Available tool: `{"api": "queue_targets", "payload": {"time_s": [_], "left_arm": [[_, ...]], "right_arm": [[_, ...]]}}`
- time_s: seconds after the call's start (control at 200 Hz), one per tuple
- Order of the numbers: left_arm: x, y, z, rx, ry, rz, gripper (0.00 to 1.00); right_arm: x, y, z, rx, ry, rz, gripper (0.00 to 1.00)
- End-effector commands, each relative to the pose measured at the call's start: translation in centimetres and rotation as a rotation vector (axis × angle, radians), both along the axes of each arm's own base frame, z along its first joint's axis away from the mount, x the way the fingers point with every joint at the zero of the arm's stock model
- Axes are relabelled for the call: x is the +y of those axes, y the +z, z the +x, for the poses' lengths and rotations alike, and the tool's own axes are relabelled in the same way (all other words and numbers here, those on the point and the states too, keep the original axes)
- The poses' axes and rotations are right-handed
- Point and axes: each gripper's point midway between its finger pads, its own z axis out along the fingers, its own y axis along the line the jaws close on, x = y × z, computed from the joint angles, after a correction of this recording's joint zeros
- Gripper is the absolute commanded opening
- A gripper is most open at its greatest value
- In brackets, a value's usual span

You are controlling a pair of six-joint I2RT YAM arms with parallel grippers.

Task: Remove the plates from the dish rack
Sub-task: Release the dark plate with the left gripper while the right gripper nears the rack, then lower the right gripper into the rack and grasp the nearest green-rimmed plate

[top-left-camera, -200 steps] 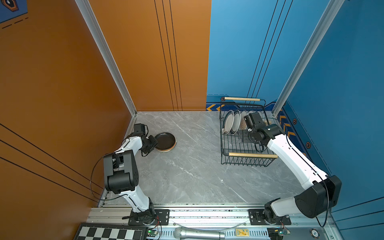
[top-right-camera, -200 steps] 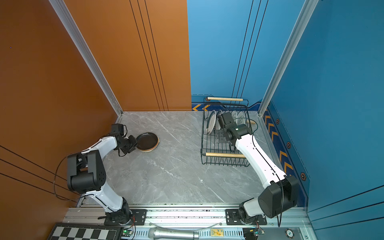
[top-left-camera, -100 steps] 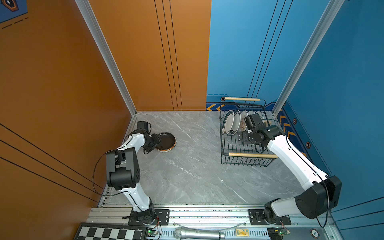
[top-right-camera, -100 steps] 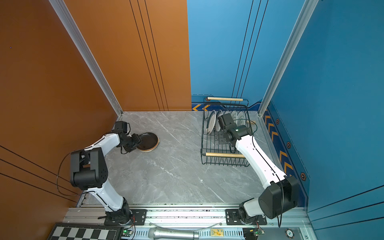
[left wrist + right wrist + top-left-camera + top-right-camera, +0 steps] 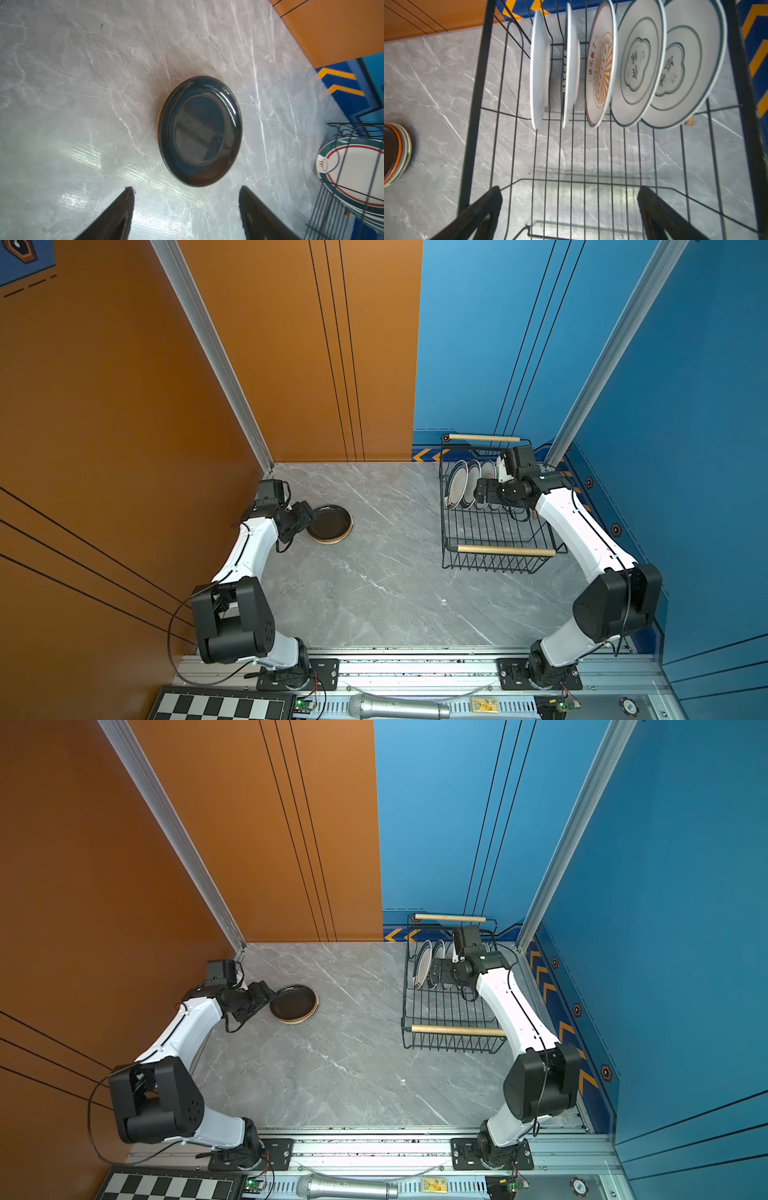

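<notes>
A stack of small plates (image 5: 330,524) (image 5: 294,1004) lies flat on the grey table at the left, with a black plate (image 5: 199,131) on top. My left gripper (image 5: 305,514) (image 5: 185,187) sits just short of the stack's rim, open and empty. The black wire dish rack (image 5: 506,550) (image 5: 457,1030) stands at the right. Several white printed plates (image 5: 458,489) (image 5: 600,68) stand upright along its far end. My right gripper (image 5: 484,491) (image 5: 570,188) hangs above the rack in front of those plates, open with nothing between its fingers.
The orange wall (image 5: 124,406) rises close behind the left arm and the blue wall (image 5: 685,448) runs beside the rack. A chessboard (image 5: 220,705) and a microphone (image 5: 399,707) lie on the front rail. The stack's edge also shows in the right wrist view (image 5: 396,153).
My left gripper has opened and drawn back a little from the black plate, which now rests on the stack. The right arm has moved towards the rack's far end.
</notes>
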Motion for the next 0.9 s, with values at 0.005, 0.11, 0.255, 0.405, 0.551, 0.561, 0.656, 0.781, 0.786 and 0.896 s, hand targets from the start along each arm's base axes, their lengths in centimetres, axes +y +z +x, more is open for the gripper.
{"api": "queue_targets", "payload": {"time_s": [0.005,0.11,0.255,0.405,0.551,0.561,0.656,0.781,0.786,0.896], "left_arm": [[-0.8,1.4,-1.3,-0.031,-0.029,-0.021,0.83],[-1.0,2.1,-2.0,-0.058,-0.004,-0.044,0.93],[-1.9,2.1,-2.5,-0.128,0.016,-0.103,0.98],[-2.1,2.2,-2.8,-0.141,0.010,-0.107,0.98],[-2.5,2.1,-3.0,-0.138,0.010,-0.130,0.98],[-2.5,2.1,-3.0,-0.138,0.012,-0.132,0.98],[-2.8,2.0,-3.1,-0.135,0.010,-0.148,0.98],[-2.8,1.7,-3.1,-0.140,0.005,-0.147,0.98],[-2.8,1.7,-3.1,-0.140,0.006,-0.146,0.98],[-2.8,1.4,-3.2,-0.131,0.008,-0.149,0.98]], "right_arm": [[2.1,1.6,3.0,-0.070,0.028,0.092,1.00],[3.4,1.1,5.0,-0.065,0.034,0.111,0.92],[5.0,0.9,7.1,-0.080,0.039,0.086,0.84],[6.0,0.5,7.8,-0.086,0.031,0.055,0.77],[6.0,-0.3,8.4,-0.085,0.009,0.022,0.70],[6.0,-0.3,8.4,-0.085,0.009,0.022,0.70],[5.8,-1.1,9.0,-0.081,-0.006,0.006,0.66],[5.7,-2.1,9.7,-0.074,-0.018,-0.014,0.62],[5.7,-2.1,9.7,-0.074,-0.019,-0.014,0.62],[5.6,-2.4,10.1,-0.077,-0.032,-0.037,0.60]]}}
